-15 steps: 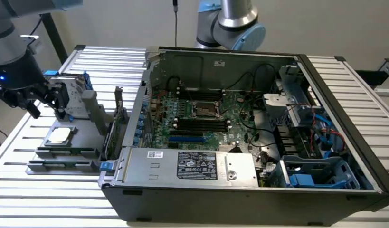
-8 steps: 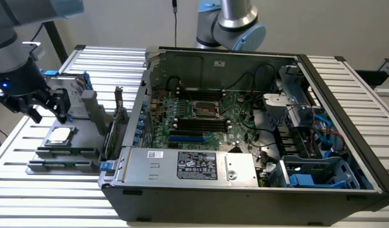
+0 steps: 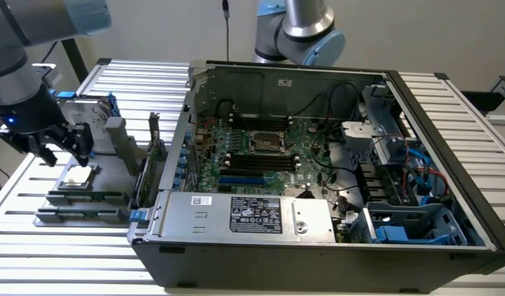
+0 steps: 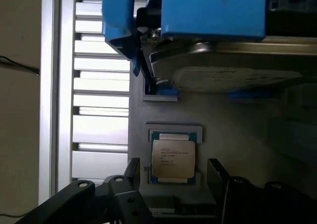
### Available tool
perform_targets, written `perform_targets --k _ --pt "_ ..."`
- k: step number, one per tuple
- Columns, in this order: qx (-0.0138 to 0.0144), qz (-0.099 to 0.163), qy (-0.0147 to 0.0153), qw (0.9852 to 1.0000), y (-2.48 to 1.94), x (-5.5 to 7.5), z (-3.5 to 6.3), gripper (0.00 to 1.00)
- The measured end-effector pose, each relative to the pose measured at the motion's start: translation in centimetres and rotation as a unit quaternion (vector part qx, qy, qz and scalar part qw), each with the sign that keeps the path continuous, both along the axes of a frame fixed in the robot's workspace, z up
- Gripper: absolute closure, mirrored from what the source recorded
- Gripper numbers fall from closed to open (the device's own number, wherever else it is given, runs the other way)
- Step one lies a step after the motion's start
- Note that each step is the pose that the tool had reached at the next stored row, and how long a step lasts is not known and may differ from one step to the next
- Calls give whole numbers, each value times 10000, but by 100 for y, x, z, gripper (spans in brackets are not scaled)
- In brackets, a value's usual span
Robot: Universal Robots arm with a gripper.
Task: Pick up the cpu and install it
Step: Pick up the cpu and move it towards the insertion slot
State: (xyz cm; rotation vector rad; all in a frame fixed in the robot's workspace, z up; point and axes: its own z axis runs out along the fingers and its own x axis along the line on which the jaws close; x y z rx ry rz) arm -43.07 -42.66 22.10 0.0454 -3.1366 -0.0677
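Note:
The cpu [image 3: 77, 177], a small square chip with a silvery top, lies flat in a recess of the grey holder [image 3: 112, 169] at the exterior view's left. My gripper [image 3: 65, 159] hangs open just above it, dark fingers spread. Through the wrist camera the cpu [image 4: 172, 158] sits in its pale frame, and the two black fingertips [image 4: 132, 168] stand on either side of it, apart from it. The open computer case [image 3: 318, 179] holds the motherboard, with the empty cpu socket [image 3: 267, 142] near its middle.
A silver hard drive [image 3: 86, 117] in a blue frame stands upright on the holder behind the cpu. Dark memory sticks [image 3: 79, 198] lie in slots at the holder's front. A second arm [image 3: 298, 31] rises behind the case. Slatted metal tabletop [image 3: 235, 271] all around.

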Motion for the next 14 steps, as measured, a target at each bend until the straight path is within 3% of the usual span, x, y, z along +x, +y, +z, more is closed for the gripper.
perform_targets --k 10,14 --pt "0 -30 2 10000 -16 4 -181 35" --pt "-2 -37 20 10000 -16 3 -195 35"
